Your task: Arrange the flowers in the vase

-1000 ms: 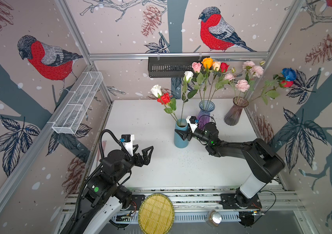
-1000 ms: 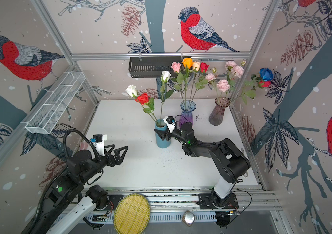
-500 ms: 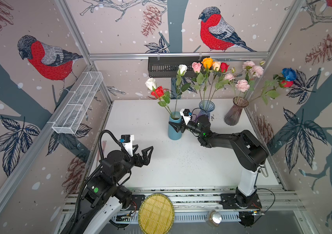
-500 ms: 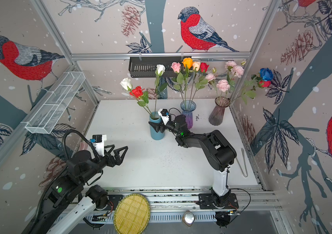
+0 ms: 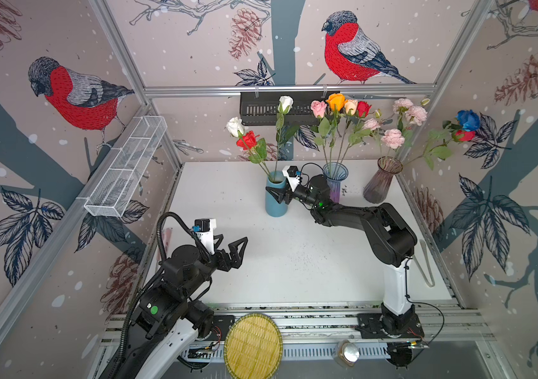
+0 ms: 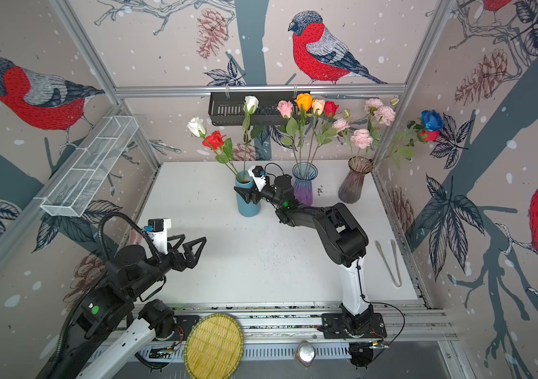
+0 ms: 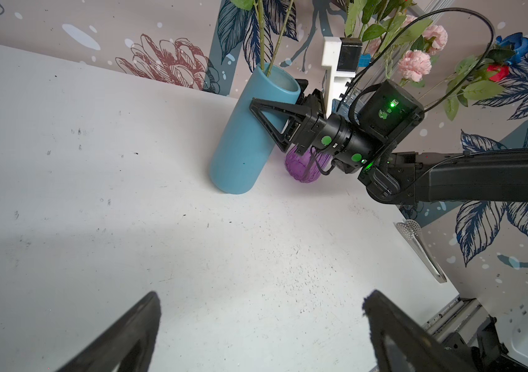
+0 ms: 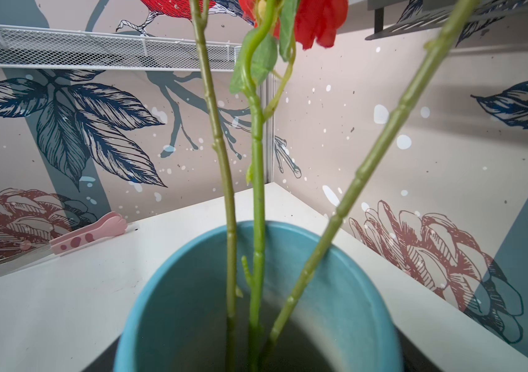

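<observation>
Change, left: the left gripper [image 5: 233, 241] hangs where it was a second ago, over the near left part of the table [image 5: 228, 203].
Change, centre: the blue vase [image 5: 275, 206] has travelled left and toward the back wall, together with the right gripper [image 5: 277, 189]. Its three flowers [image 8: 257, 193] went with it.
Location, flowers: the stems stand inside the blue vase, left of centre at the back of the table in both top views.
Axis, flowers: the long axes run upward from the vase mouth, heads on top. The white rose [image 5: 235, 126] and the red rose [image 5: 247, 140] lean left. The taller white rose [image 5: 285, 103] is near upright.
Neighbours, right: a purple glass vase [image 5: 335, 182] holds a mixed rose bunch [image 5: 336, 101], standing tall. A smoky glass vase [image 5: 380, 183] holds pink peonies [image 5: 392, 137] and a blue rose [image 5: 468, 119] that leans far right.
Claw, left: jaws spread wide, holding nothing and touching nothing.
Claw, right: jaws stand wide apart astride the upper wall of the blue vase, one finger in front and one behind, clamping it.
</observation>
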### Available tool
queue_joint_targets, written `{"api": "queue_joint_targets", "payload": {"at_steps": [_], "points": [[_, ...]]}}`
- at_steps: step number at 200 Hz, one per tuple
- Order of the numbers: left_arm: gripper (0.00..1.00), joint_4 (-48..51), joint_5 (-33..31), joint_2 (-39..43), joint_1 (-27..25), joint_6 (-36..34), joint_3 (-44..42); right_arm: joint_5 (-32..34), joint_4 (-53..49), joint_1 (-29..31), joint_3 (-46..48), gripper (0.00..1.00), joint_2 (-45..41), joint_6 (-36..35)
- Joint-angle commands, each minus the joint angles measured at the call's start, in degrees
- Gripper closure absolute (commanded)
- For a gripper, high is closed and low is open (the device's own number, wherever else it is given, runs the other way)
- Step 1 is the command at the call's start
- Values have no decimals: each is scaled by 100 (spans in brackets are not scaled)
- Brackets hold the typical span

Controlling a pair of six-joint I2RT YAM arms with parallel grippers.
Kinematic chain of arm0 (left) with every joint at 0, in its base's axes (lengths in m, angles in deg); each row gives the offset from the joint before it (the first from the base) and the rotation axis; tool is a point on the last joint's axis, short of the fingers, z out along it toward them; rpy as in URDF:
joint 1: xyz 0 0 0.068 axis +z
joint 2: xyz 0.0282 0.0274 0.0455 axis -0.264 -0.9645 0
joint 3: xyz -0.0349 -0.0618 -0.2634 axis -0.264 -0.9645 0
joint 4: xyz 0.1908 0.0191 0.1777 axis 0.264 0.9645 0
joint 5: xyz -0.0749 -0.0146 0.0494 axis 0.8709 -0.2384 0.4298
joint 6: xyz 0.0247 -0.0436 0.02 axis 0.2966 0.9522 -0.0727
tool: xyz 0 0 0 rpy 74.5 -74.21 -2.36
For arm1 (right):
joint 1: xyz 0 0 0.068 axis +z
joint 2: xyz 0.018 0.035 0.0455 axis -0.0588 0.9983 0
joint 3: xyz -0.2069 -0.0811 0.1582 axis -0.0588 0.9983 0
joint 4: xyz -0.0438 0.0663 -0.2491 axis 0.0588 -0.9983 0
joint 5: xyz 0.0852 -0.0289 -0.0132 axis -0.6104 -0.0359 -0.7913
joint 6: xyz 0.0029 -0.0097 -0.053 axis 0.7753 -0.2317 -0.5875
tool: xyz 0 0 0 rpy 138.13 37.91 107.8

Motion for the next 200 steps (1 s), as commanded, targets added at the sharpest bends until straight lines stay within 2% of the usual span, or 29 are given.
{"api": "queue_joint_targets", "payload": {"at_steps": [1,96,200], "points": [[1,-119,-16,24,8,0,-8,82,519,1,-281,58,62,36],[1,-114,-21,79,4,4,-16,97,501,-56,-414,57,301,227],[1,-114,-16,86,13,4,-20,22,800,-135,-358,51,448,173]]}}
